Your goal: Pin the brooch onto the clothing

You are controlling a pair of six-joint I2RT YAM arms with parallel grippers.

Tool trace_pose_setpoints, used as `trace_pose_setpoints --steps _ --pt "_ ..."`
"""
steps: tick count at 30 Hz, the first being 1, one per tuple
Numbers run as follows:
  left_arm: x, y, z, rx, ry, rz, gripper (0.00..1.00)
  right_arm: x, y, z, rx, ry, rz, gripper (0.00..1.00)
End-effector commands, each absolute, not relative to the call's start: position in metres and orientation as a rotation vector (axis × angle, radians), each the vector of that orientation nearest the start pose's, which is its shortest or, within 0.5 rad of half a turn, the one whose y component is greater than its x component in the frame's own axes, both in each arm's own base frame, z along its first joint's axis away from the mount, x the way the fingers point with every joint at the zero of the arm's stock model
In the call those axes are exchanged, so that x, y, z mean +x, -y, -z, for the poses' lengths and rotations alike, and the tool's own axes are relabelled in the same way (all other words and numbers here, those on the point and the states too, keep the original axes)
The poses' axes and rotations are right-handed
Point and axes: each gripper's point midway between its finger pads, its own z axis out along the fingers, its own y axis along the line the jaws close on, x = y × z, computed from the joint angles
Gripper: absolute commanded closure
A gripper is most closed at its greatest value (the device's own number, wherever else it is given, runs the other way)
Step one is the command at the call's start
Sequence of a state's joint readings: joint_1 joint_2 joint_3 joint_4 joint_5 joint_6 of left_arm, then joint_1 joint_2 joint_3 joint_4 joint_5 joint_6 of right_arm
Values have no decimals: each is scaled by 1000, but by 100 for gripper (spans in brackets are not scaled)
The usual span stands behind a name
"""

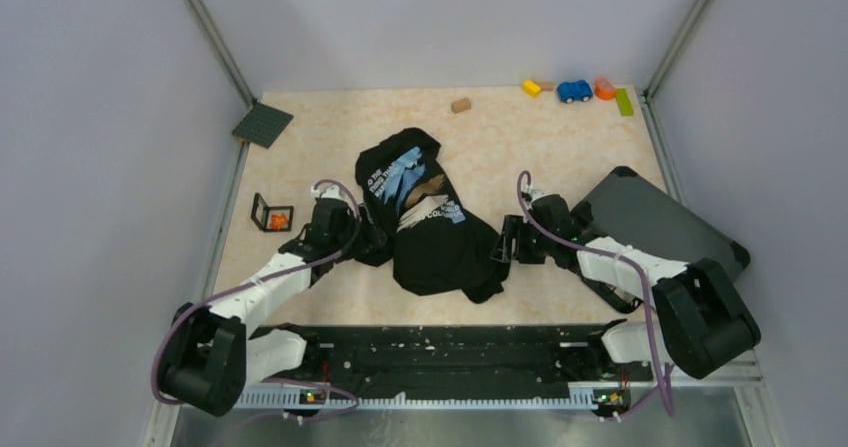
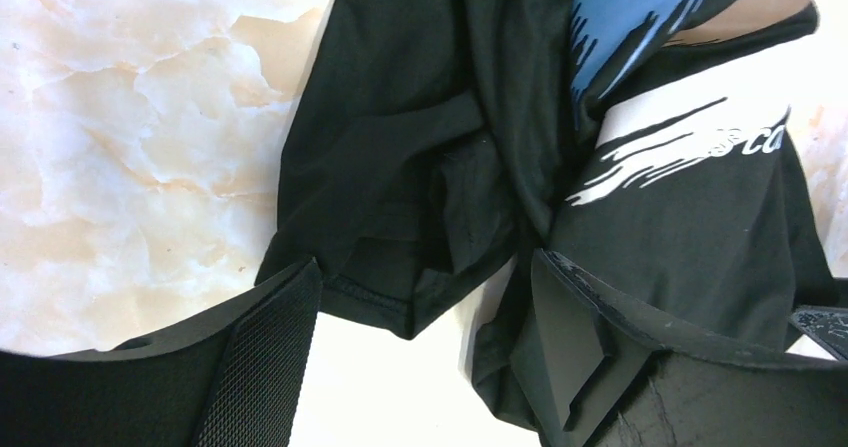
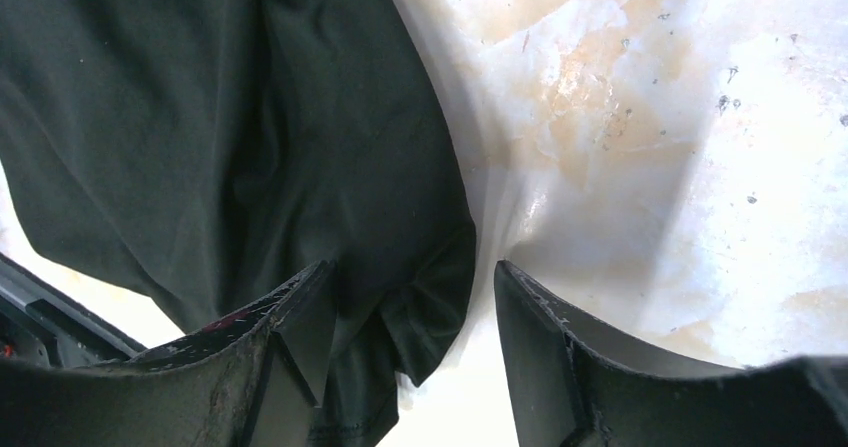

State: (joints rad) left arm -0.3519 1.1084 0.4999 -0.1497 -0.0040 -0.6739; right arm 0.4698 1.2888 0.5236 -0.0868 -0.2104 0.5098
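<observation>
The black T-shirt [image 1: 432, 235] lies crumpled in the middle of the table, its blue, brown and white print facing up. The tiny orange-red brooch [image 1: 277, 221] sits inside a small black-framed clear box [image 1: 262, 210], left of the shirt. My left gripper [image 1: 362, 242] is open at the shirt's left edge. In the left wrist view [image 2: 425, 267] a folded hem lies between its fingers. My right gripper [image 1: 503, 247] is open at the shirt's lower right corner. In the right wrist view [image 3: 412, 267] a fold of black cloth [image 3: 300, 147] lies between its fingers.
A dark grey hard case [image 1: 660, 222] lies at the right, beside my right arm. A dark grey studded plate [image 1: 263, 124] is at the back left. A brown block [image 1: 460, 105], a yellow block [image 1: 531, 88], a blue toy car [image 1: 574, 91] and an orange piece [image 1: 604, 88] stand along the back.
</observation>
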Motion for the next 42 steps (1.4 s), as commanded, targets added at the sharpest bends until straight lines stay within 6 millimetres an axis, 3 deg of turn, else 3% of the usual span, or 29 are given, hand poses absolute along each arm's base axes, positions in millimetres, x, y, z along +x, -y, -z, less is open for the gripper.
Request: trace_pose_setpoints --steps 1,7,8,11,15,20,24,26,29,31,34,42 --pt "278 130 -57 -403 -2345 525 23 246 -195 -37 -56 -2479 -720 42" --pt "285 120 -44 -435 -2354 495 94 260 -197 -44 -73 -2453 -689 87" --pt "286 118 -48 -440 -2346 504 100 261 -193 -47 -76 -2456 -656 96" --pt "288 111 -66 -457 -2294 500 100 279 -175 -70 -51 -2416 -493 100" --pt "288 88 -114 -499 -2145 437 100 311 -141 -117 39 -2290 -243 100" --pt "273 64 -170 -498 -2022 372 100 348 -120 -163 122 -2194 -177 100" --pt "263 64 -192 -457 -1980 402 100 372 -113 -192 134 -2139 -140 100" --pt "260 75 -184 -425 -2021 451 95 382 -100 -204 153 -2106 -66 100" --pt "260 92 -160 -405 -2099 534 72 391 -85 -224 181 -2081 -8 100" --pt "260 113 -146 -359 -2130 659 59 391 -84 -238 174 -2050 -20 100" --pt "262 142 -131 -342 -2130 862 48 384 -90 -249 153 -2013 -90 100" --pt "264 204 -96 -192 -2248 870 40 366 -103 -243 130 -2028 -210 100"
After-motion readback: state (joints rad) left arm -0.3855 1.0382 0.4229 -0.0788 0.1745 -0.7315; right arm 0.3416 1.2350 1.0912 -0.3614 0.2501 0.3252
